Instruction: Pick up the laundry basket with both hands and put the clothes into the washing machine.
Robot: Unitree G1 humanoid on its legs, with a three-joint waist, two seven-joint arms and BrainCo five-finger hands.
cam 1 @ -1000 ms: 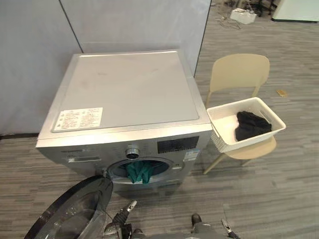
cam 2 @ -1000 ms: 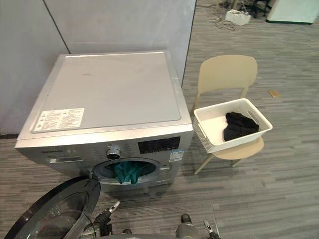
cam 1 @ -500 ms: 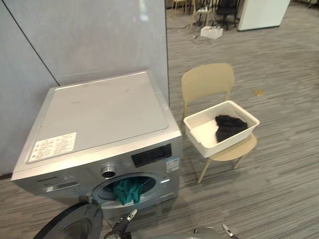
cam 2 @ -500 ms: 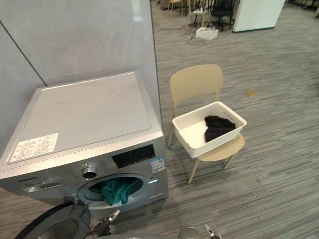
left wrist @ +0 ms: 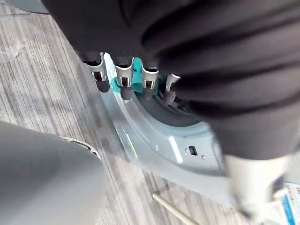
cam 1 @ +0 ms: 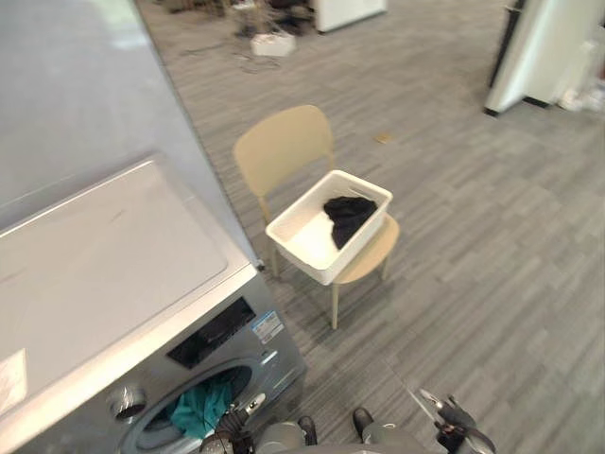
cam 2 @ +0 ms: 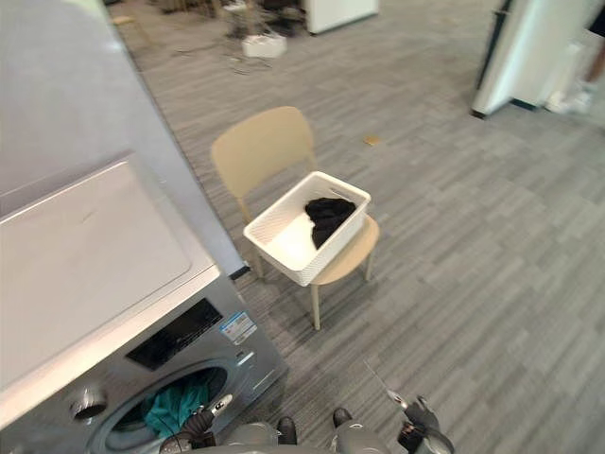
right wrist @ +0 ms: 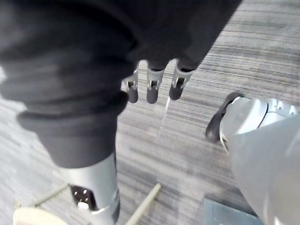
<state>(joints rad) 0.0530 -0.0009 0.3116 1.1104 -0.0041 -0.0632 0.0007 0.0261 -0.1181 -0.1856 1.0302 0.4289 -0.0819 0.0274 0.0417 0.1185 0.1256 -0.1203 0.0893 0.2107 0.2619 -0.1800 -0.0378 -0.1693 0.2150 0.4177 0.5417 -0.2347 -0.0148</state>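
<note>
Grey striped carpet floor (cam 1: pixel 492 284) all round, with a grey partition wall (cam 1: pixel 66 85) at the left, a white pillar (cam 1: pixel 534 47) at the far right and a white box (cam 1: pixel 272 43) among cables far back. Against the wall, a silver washing machine (cam 1: pixel 104 265), seen from above, porthole facing the robot. In the porthole, a teal cloth (cam 1: pixel 197 413), partly hanging over the lower rim. Just beside the machine, to its right, a beige chair (cam 1: pixel 284 149) with its backrest toward the far room. On the chair seat, the white laundry basket (cam 1: pixel 295 238), set at an angle, well apart from both hands. Inside the basket, toward its far end, a heap of black clothes (cam 1: pixel 348 214), with the white bottom showing at the near end. Left hand (cam 2: pixel 194 430) low in front of the machine, near the porthole, fingers (left wrist: pixel 123 83) loosely extended and holding nothing, the teal cloth visible just past them. Right hand (cam 2: pixel 417 420) low over bare carpet at the right, well short of the chair, fingers (right wrist: pixel 152 90) likewise relaxed and straight, empty.
</note>
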